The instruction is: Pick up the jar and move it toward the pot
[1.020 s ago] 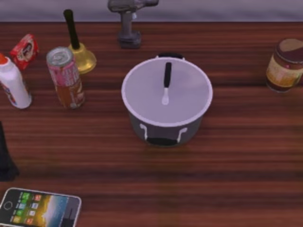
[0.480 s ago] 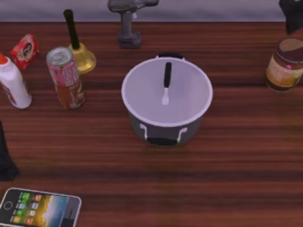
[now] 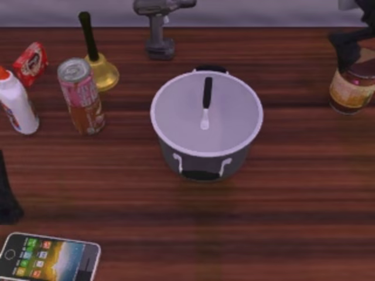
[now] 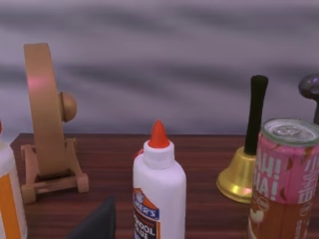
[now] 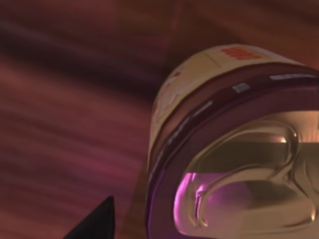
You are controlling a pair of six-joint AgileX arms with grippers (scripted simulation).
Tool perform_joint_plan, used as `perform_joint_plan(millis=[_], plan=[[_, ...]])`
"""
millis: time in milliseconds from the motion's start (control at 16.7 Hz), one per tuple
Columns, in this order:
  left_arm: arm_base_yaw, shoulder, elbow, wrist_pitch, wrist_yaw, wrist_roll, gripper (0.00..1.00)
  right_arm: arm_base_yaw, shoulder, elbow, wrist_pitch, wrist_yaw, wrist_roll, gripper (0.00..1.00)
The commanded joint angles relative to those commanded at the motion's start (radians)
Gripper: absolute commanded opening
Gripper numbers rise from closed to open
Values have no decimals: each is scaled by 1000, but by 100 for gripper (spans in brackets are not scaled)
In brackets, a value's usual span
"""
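At surface's far right, right gripper (image 3: 350, 44) hovering over squat amber glass jar (image 3: 350, 88); fingers' spread untellable. Centre over maroon lid before lowering. Left arm parked.

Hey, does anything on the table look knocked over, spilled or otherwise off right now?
Nothing stands out. The pot sits upright with its lid on, and the jar stands upright near the table's right edge with its lid closed. The right pincer hangs over the jar. The can, bell and glue bottle are standing too.
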Motion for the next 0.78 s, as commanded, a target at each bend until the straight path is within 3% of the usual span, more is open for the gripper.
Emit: perform_joint_plan(millis=[420,780], plan=[[0,0,0,0,0,0,100,-4,-3,-19,16,0,-1,100],[0,0,0,0,0,0,100,2,-71,-287,203,-1,1,100]])
